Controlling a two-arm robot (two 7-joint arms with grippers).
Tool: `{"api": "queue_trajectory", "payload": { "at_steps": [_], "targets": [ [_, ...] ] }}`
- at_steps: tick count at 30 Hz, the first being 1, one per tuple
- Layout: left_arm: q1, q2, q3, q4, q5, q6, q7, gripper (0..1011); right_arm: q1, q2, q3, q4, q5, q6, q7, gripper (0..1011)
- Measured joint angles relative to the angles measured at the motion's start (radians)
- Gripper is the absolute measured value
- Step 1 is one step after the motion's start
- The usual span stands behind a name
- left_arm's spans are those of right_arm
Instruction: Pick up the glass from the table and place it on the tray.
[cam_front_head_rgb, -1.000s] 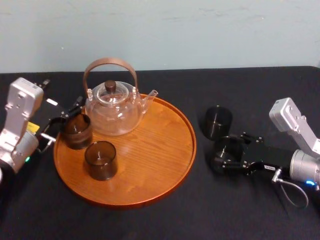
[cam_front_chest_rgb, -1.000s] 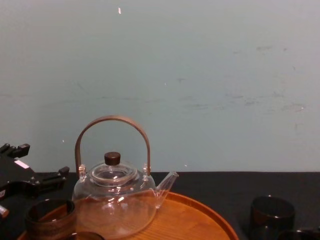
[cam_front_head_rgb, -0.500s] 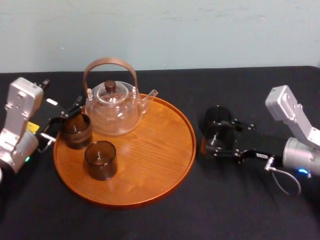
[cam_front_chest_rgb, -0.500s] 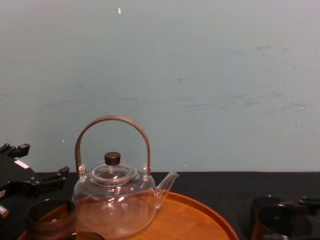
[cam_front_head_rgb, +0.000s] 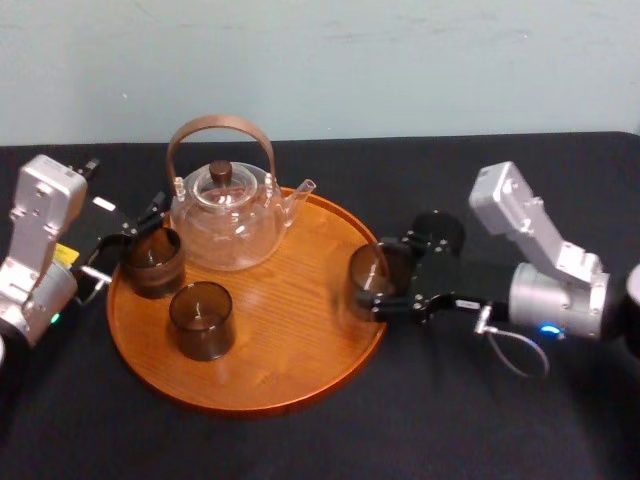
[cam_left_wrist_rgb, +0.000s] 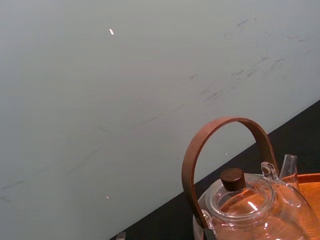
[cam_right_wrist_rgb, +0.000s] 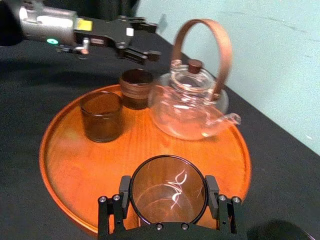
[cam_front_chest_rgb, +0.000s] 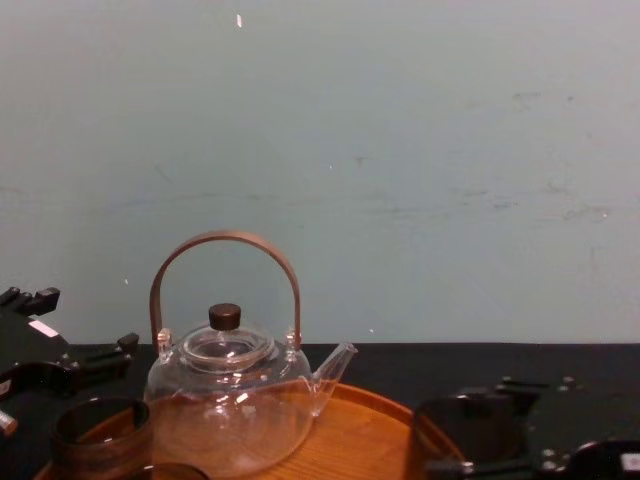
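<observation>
My right gripper (cam_front_head_rgb: 368, 285) is shut on a clear brown glass (cam_front_head_rgb: 365, 278) and holds it over the right rim of the round wooden tray (cam_front_head_rgb: 300, 300). In the right wrist view the glass (cam_right_wrist_rgb: 168, 195) sits between the black fingers (cam_right_wrist_rgb: 214, 192), just inside the tray's (cam_right_wrist_rgb: 65, 165) near edge. From the chest it shows at the lower right (cam_front_chest_rgb: 470, 430). My left gripper (cam_front_head_rgb: 130, 235) stands open at the tray's left side, next to a dark glass (cam_front_head_rgb: 152, 262) on the tray.
A glass teapot (cam_front_head_rgb: 225, 215) with a brown hoop handle stands at the back of the tray. A second glass (cam_front_head_rgb: 202, 320) stands on the tray's front left. One more dark glass (cam_front_head_rgb: 440, 235) stands on the black table behind the right gripper.
My right gripper has carried the glass leftward from the table to the tray's right rim. The left arm has not moved.
</observation>
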Motion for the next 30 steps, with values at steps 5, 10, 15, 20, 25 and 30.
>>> {"api": "queue_trajectory", "payload": {
  "at_steps": [5, 10, 15, 20, 25, 30],
  "targets": [
    [0.0, 0.0, 0.0, 0.0, 0.0, 0.0, 0.0, 1001, 0.032, -0.029, -0.04, 0.022, -0.014, -0.009, 0.019, 907],
    [0.0, 0.0, 0.0, 0.0, 0.0, 0.0, 0.0, 1001, 0.057, -0.06, -0.074, 0.047, -0.024, -0.018, 0.027, 908],
    [0.0, 0.0, 0.0, 0.0, 0.0, 0.0, 0.0, 1001, 0.07, -0.082, -0.097, 0.061, -0.026, -0.025, 0.031, 907],
    [0.0, 0.0, 0.0, 0.0, 0.0, 0.0, 0.0, 1001, 0.076, -0.1, -0.113, 0.074, -0.027, -0.03, 0.032, 907],
    [0.0, 0.0, 0.0, 0.0, 0.0, 0.0, 0.0, 1002, 0.078, -0.114, -0.128, 0.092, -0.028, -0.034, 0.03, 907],
    [0.0, 0.0, 0.0, 0.0, 0.0, 0.0, 0.0, 1001, 0.079, -0.123, -0.134, 0.111, -0.031, -0.036, 0.023, 907]
  ]
}}
